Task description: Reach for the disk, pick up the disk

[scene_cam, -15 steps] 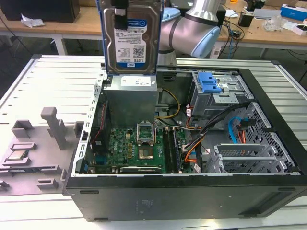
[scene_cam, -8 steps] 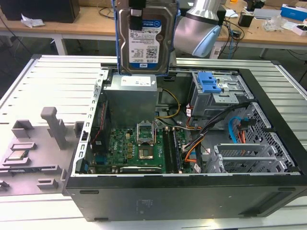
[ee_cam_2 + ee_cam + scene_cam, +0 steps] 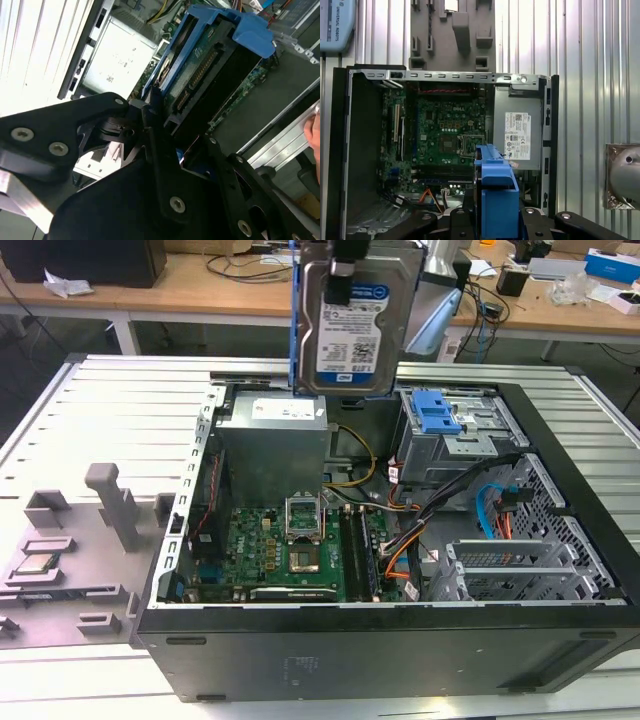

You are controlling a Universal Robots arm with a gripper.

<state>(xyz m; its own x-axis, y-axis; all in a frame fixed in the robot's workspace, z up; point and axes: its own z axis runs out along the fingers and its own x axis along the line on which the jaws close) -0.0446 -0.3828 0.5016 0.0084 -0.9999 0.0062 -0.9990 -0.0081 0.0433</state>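
The disk (image 3: 355, 330), a silver hard drive with a blue-and-white label and a blue carrier frame, hangs upright in the air above the back of the open computer case (image 3: 380, 640) in the exterior view. My gripper (image 3: 343, 275) is shut on its top edge. In the second wrist view the black fingers (image 3: 150, 127) clamp the disk (image 3: 210, 65) at the end nearest the camera. The first wrist view looks down along the blue frame of the disk (image 3: 496, 190) into the case.
Below the disk stand the grey power-supply box (image 3: 275, 445), the green motherboard (image 3: 285, 545) and the blue-latched drive cage (image 3: 440, 420). A grey fixture (image 3: 110, 505) lies on the ribbed table at the exterior view's left. A hand (image 3: 312, 132) shows beside the case.
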